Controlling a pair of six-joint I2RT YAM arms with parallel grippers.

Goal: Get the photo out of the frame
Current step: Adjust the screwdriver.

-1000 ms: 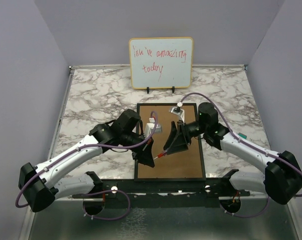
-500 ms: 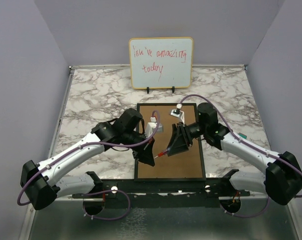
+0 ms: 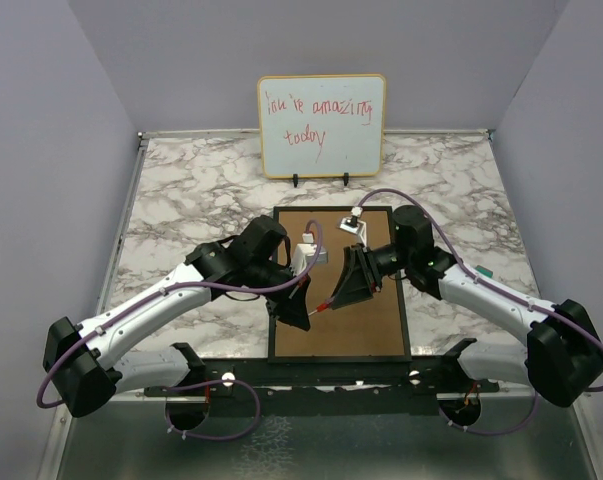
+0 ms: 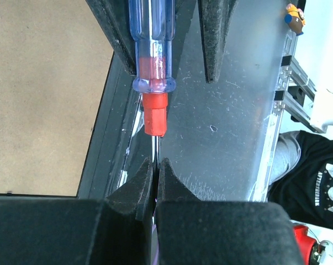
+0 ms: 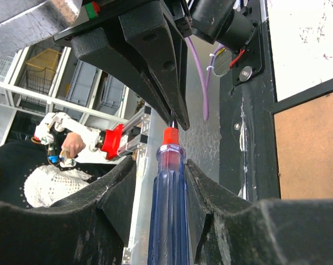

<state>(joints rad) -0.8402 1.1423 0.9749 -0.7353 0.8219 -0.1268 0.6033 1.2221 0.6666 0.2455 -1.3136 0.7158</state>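
Observation:
The frame [image 3: 341, 356] lies face down on the table, brown back panel [image 3: 366, 325] up. The photo is hidden under that panel. Over the frame's left part, a screwdriver [image 3: 321, 308] with a blue handle and red collar hangs between my two grippers. My left gripper [image 4: 156, 165] is shut on its thin metal shaft just past the red collar [image 4: 154, 116]. My right gripper [image 5: 160, 165] stands around the blue handle [image 5: 167, 215]: one finger [image 5: 196, 187] touches it, while a narrow gap shows at the other finger [image 5: 122, 187].
A whiteboard [image 3: 322, 125] with red handwriting stands upright at the back, just behind the frame. Marble tabletop [image 3: 181, 190] stretches left and right of the frame. Grey walls close in the sides. A black rail [image 3: 331, 380] runs along the near edge.
My right gripper's jaws have narrowed around the screwdriver's handle. The left arm has shifted slightly, still shut on the shaft. The frame has not moved.

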